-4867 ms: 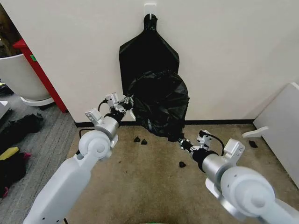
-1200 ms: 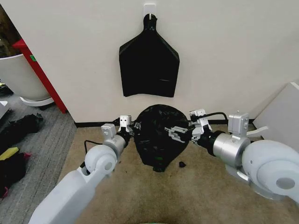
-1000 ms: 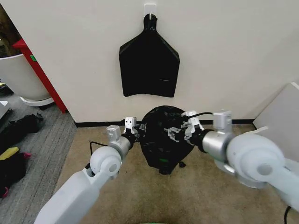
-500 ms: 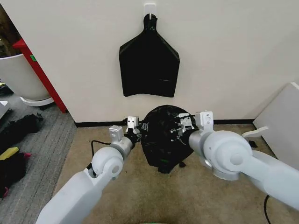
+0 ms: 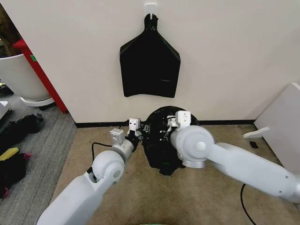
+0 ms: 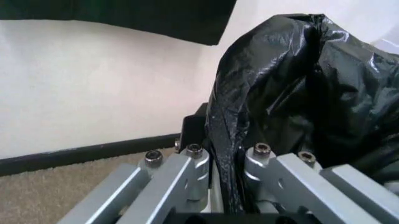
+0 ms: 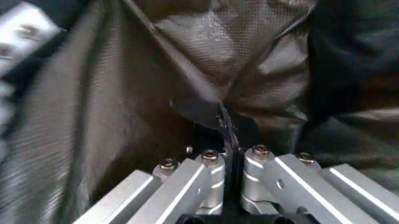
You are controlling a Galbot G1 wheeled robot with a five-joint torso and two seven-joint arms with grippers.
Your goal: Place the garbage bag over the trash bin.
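Two grippers are holding one garbage bag (image 5: 157,143) between them, up in the air in front of the wall. The left gripper (image 5: 136,133) is sitting at the bag's left edge; in the left wrist view its fingers (image 6: 190,170) are closed nearly together with a fold of glossy black film (image 6: 293,93) pinched between them. The right gripper (image 5: 169,129) is pressing into the bag's upper right side, its large white arm crossing in from the right; in the right wrist view its fingers (image 7: 259,170) are likewise almost touching, clamping a thin ridge of plastic (image 7: 206,70). The bag is bulging round and hanging down over the carpet (image 5: 211,197), which is lying open and bare in front and to the right. One flat bunch of black bags (image 5: 150,65) is hanging from a wall hook, well above the grippers. One large white planter pot (image 5: 18,77) is standing far left beside a red post (image 5: 40,72). One white panel (image 5: 281,126) is closing the right edge.
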